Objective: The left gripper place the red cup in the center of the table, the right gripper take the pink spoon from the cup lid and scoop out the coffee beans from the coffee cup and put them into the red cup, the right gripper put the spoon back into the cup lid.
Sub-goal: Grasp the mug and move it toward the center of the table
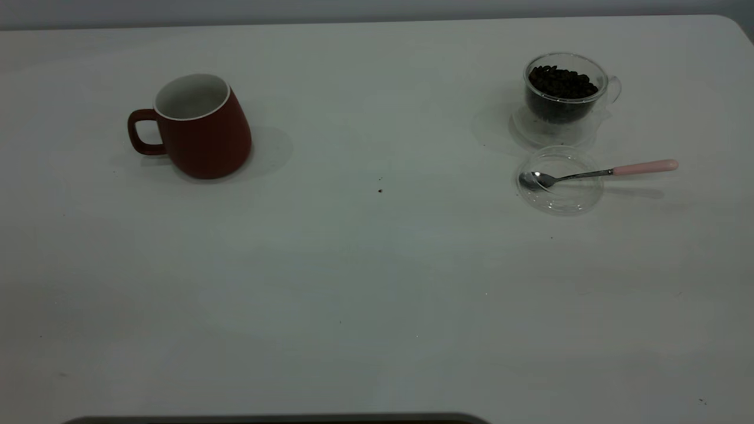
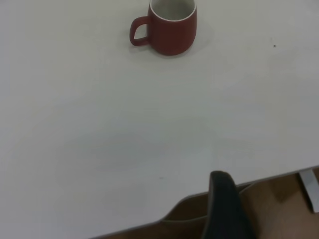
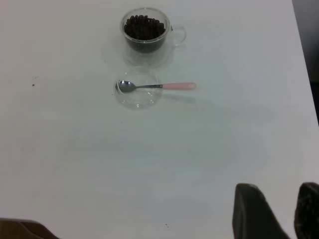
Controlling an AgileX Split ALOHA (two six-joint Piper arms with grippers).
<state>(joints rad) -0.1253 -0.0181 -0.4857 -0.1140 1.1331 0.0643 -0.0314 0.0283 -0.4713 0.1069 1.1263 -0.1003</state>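
Observation:
The red cup (image 1: 199,125) stands upright and empty at the table's left, handle to the left; it also shows in the left wrist view (image 2: 171,27). The glass coffee cup (image 1: 564,88) holds dark coffee beans at the right. Just in front of it lies the clear cup lid (image 1: 559,179), with the pink-handled spoon (image 1: 601,172) resting bowl-down in it and its handle pointing right. Cup (image 3: 145,31), lid (image 3: 138,94) and spoon (image 3: 159,86) also show in the right wrist view. My left gripper (image 2: 225,204) hangs over the near table edge, far from the red cup. My right gripper (image 3: 289,201) is open and empty, far from the spoon.
The white table (image 1: 377,282) has a few dark specks (image 1: 380,190) near its middle. Neither arm shows in the exterior view. The table's near edge (image 2: 199,209) lies under the left gripper, and its right edge (image 3: 305,74) shows in the right wrist view.

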